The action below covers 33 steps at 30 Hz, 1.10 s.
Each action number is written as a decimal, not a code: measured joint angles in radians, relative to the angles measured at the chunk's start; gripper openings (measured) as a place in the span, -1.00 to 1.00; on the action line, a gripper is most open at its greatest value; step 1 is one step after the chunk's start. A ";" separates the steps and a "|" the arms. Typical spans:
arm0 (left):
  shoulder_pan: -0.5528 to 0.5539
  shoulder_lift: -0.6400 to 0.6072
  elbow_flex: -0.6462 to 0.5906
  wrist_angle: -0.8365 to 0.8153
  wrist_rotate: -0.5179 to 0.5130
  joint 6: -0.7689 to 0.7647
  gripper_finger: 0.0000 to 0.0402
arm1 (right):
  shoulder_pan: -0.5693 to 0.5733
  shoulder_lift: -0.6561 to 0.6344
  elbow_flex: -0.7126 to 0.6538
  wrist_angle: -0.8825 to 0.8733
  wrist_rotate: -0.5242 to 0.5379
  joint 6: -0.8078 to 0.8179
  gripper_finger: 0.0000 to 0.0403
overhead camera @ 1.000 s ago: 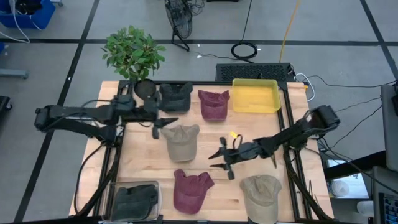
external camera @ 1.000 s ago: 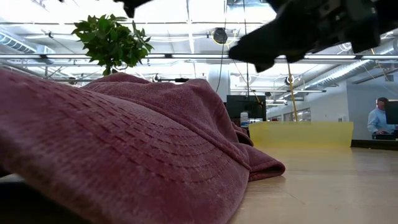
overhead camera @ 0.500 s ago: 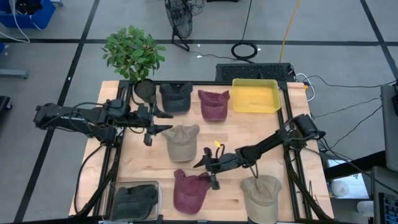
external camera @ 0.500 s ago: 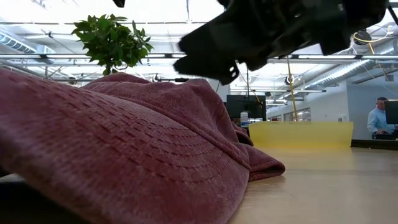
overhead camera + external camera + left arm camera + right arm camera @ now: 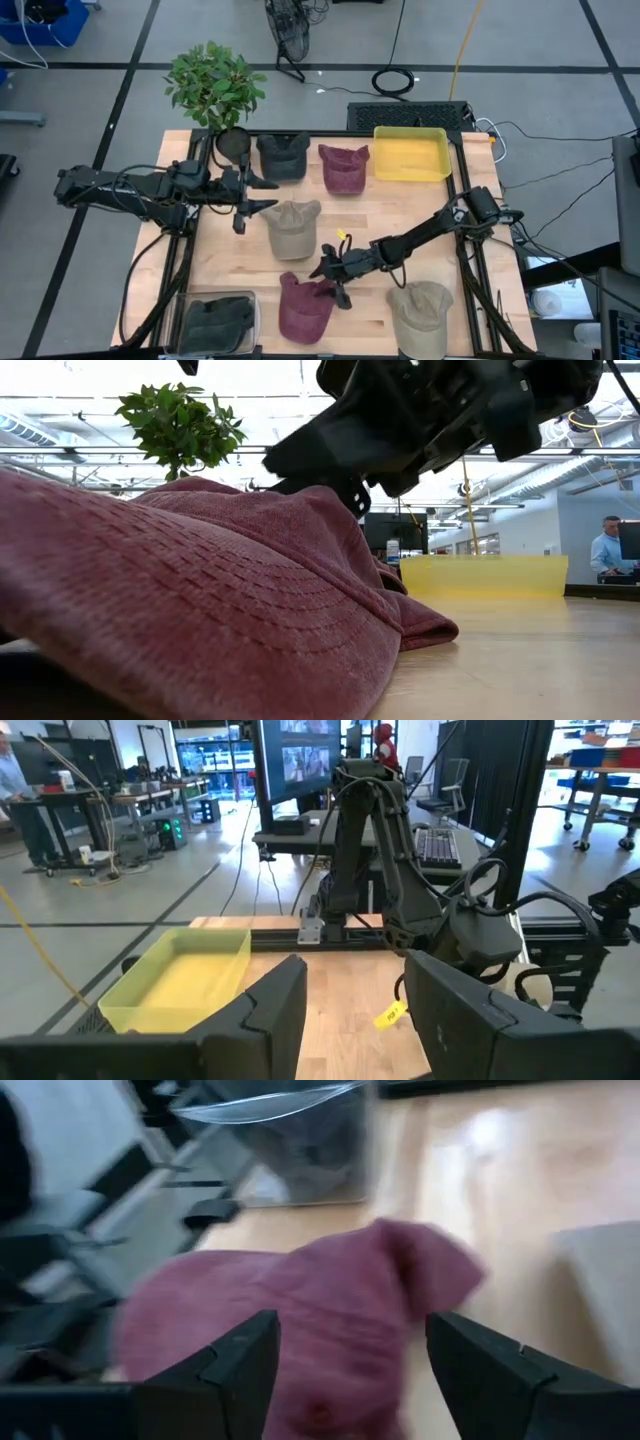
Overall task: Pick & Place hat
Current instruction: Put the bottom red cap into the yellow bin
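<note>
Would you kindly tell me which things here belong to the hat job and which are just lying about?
In the job:
right claw, open
maroon cap beneath it
yellow tray

Lying about:
potted plant
tan cap

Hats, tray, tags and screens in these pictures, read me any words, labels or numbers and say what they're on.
No text can be read.
Yellow tag by the right end effector: any print too small.
Monitors in the room: picture only, blurred.
Hats, such as the maroon hat, and the yellow tray: no visible lettering.
</note>
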 joint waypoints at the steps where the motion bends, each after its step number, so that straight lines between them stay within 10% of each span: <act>1: 0.000 0.000 0.000 0.000 0.000 0.000 -0.14 | -0.002 0.000 0.000 0.000 -0.035 0.018 0.13; 33: 0.000 0.001 0.000 -0.028 0.000 -0.007 -0.14 | -0.028 -0.001 -0.001 -0.112 -0.020 -0.017 -0.20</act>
